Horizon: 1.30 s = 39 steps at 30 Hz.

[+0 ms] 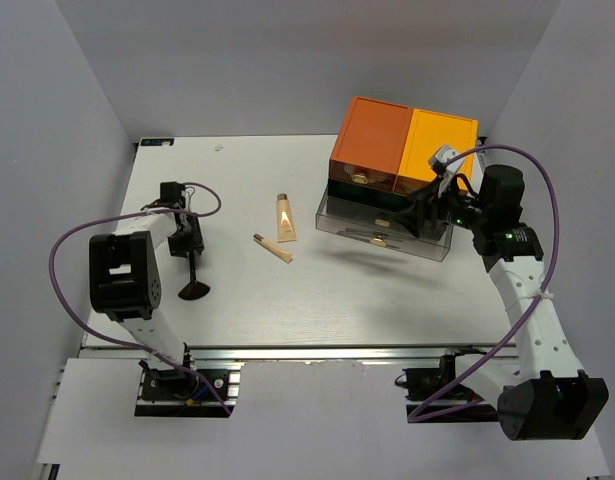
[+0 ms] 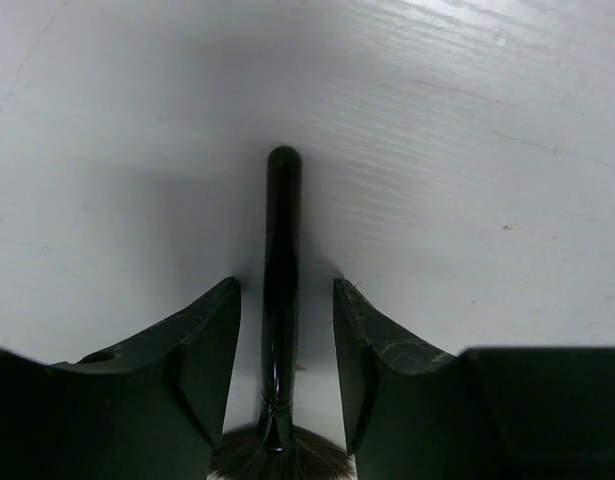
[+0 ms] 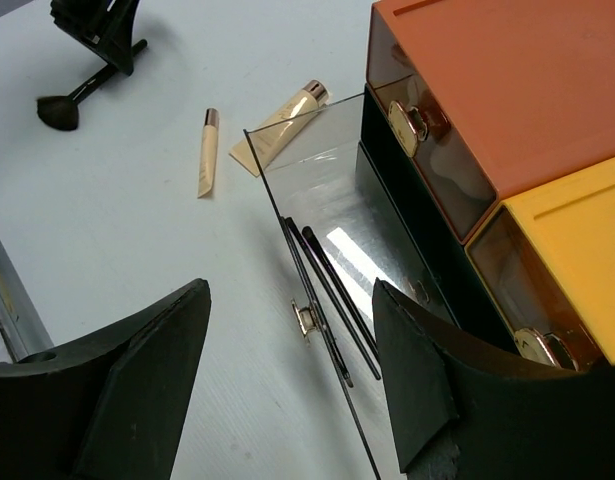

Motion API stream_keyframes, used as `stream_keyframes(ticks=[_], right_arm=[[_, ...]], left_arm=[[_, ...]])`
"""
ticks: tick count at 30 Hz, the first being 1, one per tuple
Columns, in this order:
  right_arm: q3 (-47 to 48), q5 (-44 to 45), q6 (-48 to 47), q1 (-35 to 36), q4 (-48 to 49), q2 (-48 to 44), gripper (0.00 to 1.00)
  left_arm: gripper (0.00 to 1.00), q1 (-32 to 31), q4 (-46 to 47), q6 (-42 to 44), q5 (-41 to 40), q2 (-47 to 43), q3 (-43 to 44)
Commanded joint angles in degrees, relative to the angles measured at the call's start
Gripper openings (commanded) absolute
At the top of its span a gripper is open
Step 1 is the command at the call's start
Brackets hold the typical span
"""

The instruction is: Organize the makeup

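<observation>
A black brush (image 1: pixel 194 283) lies on the white table at the left, its fan head nearest me. My left gripper (image 1: pixel 191 238) is open and straddles its handle (image 2: pixel 281 300), with a gap on each side (image 2: pixel 285 288). A beige tube (image 1: pixel 285 218) and a tan stick (image 1: pixel 273 248) lie mid-table; both show in the right wrist view, the tube (image 3: pixel 283 124) and the stick (image 3: pixel 207 150). My right gripper (image 1: pixel 411 222) is open and empty (image 3: pixel 292 292) above the pulled-out clear drawer (image 3: pixel 317 170), which holds thin black pencils (image 3: pixel 332 290).
The orange-and-dark drawer box (image 1: pixel 402 148) stands at the back right, its lower clear drawer (image 1: pixel 339 218) pulled out toward the table's middle. Grey walls enclose the table on three sides. A metal rail (image 1: pixel 317 352) runs along the near edge.
</observation>
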Motion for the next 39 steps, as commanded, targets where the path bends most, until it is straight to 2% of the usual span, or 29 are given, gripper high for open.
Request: stream_keyframes(ticks=[1,4,5,7,8,11,14,16,18,19,20,21,22,23,24,26,27,28,30,31,32,34,35,38,39], right_arm=[[2.9,0.4,-0.2,0.1,0.5,0.3,0.71],[3.2,0.6,-0.2,0.1,0.4,0.4,0.71],[3.2,0.6,-0.2,0.2,0.4,0.4,0.71],[3.1,0.7,-0.2,0.1,0.4,0.4,0.71],[3.2,0.7,-0.2,0.2,0.4,0.4,0.71],[3.3,1.1,-0.4,0.1,0.3,0.4,0.71],[3.3,1.6,-0.7,0.1,0.1,0.4,0.71],[3.3,2.2,-0.9,0.1,0.3,0.4,0.71],[3.2,3.8,-1.0,0.1,1.6,0.4,0.71],[3.3,5.0,-0.7,0.1,2.2,0.2,0.70],[3.2,6.2,-0.2,0.0,3.0,0.0,0.64],[3.3,8.2,1.2,-0.1,4.8,-0.1,0.52],[3.3,9.2,2.2,-0.1,5.7,-0.3,0.17],[3.3,11.1,3.1,-0.2,6.6,-0.6,0.00],[3.2,11.8,4.7,-0.4,7.6,-1.2,0.00],[2.4,12.8,5.5,-0.8,10.4,-2.2,0.00],[2.0,13.0,6.2,-1.1,11.4,-3.3,0.00],[1.6,13.1,6.3,-1.5,13.1,-4.0,0.00],[0.7,13.8,6.8,-1.9,14.3,-5.4,0.00],[0.4,14.0,7.2,-2.3,15.1,-5.9,0.00],[0.1,14.5,7.5,-2.6,15.3,-6.2,0.00],[-0.3,14.6,8.4,-3.2,15.8,-7.0,0.00],[-0.3,14.9,8.6,-3.2,15.8,-7.1,0.00],[-0.4,15.7,9.7,-4.9,16.0,-7.9,0.00],[-0.4,15.9,9.8,-5.4,16.4,-8.4,0.01]], left_arm=[[0.51,-0.8,2.4,1.0,-2.3,0.3,0.2],[0.43,-0.8,3.7,0.6,-2.2,0.3,-1.1],[0.32,-0.8,3.6,0.3,-1.5,0.4,-1.2],[0.21,-0.8,4.0,-0.1,-0.8,0.5,-1.3],[0.12,-0.8,4.2,-0.5,-0.1,0.1,-1.5],[0.00,-0.8,5.0,-3.3,3.7,-2.8,-0.5],[0.00,-2.0,5.3,-6.0,9.7,-7.2,1.8],[0.00,-3.9,6.4,-8.9,16.8,-9.3,5.0],[0.00,-10.3,9.7,-13.7,21.8,-11.2,8.7],[0.00,-14.6,12.3,-16.2,27.2,-11.6,9.5],[0.00,-16.8,14.7,-21.3,29.2,-11.8,10.3],[0.00,-19.2,22.1,-23.8,31.6,-11.7,11.1],[0.00,-23.0,26.5,-26.7,34.8,-11.6,11.8],[0.00,-24.7,30.2,-31.9,35.3,-11.3,11.9],[0.00,-26.3,39.5,-33.8,35.9,-10.3,12.0],[0.00,-29.7,45.4,-34.1,40.7,-8.4,14.3],[0.00,-30.4,45.6,-32.1,42.9,-5.4,16.1],[0.00,-31.2,42.6,-29.2,46.1,-3.6,21.7],[0.00,-32.5,30.5,-16.3,47.9,-0.2,29.2],[0.00,-34.3,25.5,-10.8,47.7,2.7,37.5],[0.00,-35.3,18.0,0.1,46.1,3.9,41.5],[0.00,-38.5,12.7,11.4,44.2,7.3,48.5],[0.00,-39.4,11.0,19.9,43.1,8.0,52.5],[0.00,-42.4,13.5,34.2,43.9,8.2,51.2],[0.00,-43.6,14.6,36.1,43.5,8.0,50.0]])
